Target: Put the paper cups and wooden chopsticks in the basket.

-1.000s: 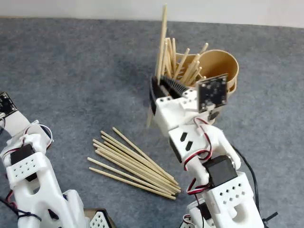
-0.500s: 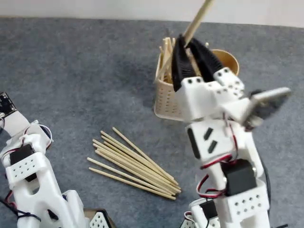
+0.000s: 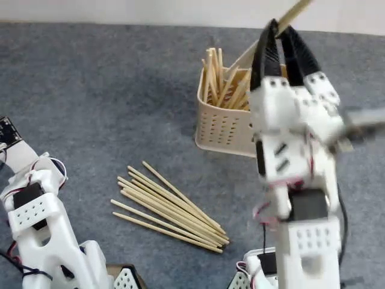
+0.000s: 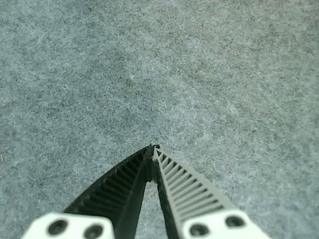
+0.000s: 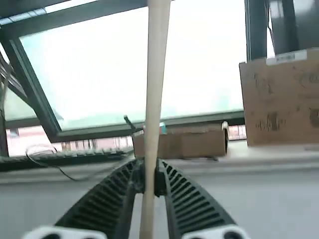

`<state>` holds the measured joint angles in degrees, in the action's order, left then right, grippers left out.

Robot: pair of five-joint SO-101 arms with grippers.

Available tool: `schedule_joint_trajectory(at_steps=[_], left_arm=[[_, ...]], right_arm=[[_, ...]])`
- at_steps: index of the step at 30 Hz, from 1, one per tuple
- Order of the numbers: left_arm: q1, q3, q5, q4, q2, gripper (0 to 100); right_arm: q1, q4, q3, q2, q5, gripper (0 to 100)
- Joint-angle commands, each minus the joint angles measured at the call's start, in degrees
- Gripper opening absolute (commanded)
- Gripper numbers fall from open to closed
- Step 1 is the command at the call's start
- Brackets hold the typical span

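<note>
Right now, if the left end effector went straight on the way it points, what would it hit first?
The grey table covering; the left end effector points at a bare patch of it, distance unclear.

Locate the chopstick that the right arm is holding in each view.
High view: chopstick slants up from over the basket to the top edge, clamped in the right gripper.
Left wrist view: left gripper, shut, over grey carpet.
Right wrist view: chopstick runs straight through the middle, pinched at the fingertips.
Shared landmark: the right gripper's black fingers, in the high and right wrist views.
</note>
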<state>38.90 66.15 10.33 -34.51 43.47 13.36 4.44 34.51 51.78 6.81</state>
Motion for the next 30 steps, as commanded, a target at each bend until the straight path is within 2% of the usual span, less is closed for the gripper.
schedule_joint_trajectory(at_steps=[1,8,13,17,23,30], left_arm=[[-0.04,-1.01,0.26,0.97,1.10,1],[-0.04,-1.01,0.26,0.97,1.10,1],[-0.04,-1.01,0.18,1.05,1.10,1],[-0.04,-1.01,0.18,1.05,1.10,1],[-0.04,-1.01,0.18,1.05,1.10,1],[-0.04,-1.01,0.09,1.05,1.10,1]], right_arm=[[-0.48,-1.80,-0.04,-5.49,-0.09,0.5],[-0.31,-1.80,-0.31,-13.41,-0.79,0.5],[3.91,-1.63,0.04,-16.22,-8.35,0.5],[6.37,-1.36,1.27,-16.31,-10.02,1.2],[6.55,-1.27,2.77,-16.22,-9.67,14.6],[6.55,-0.22,2.86,-13.23,-9.67,14.8]])
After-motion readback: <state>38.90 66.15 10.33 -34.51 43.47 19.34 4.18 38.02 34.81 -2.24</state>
